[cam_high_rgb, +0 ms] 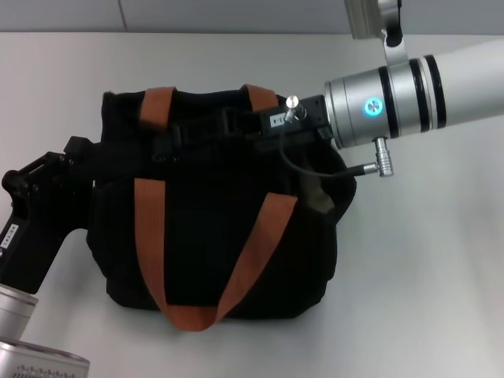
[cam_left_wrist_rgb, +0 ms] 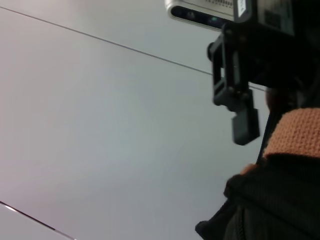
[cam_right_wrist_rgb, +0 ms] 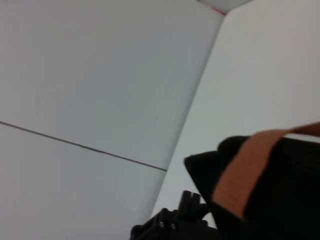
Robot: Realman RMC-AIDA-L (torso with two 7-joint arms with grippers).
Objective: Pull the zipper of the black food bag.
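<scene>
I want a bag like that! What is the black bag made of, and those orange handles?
The black food bag looks like soft, matte woven fabric: it sags and creases. Its orange-brown strap handles look like flat woven webbing; the left wrist view shows a coarse knit-like texture. The exact fibre cannot be told. The left gripper sits at the bag's side, the right gripper along its top.

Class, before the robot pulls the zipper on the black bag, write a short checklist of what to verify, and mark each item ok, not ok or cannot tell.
1. Bag upright on the table: ok.
2. Left gripper against the bag's left end, bracing it: ok.
3. Right gripper over the bag's top opening: ok.
4. Zipper pull in sight: not ok, no view shows it.
5. Right gripper shut on the pull: cannot tell.
6. Near strap hangs down the front, off the top: ok.
</scene>
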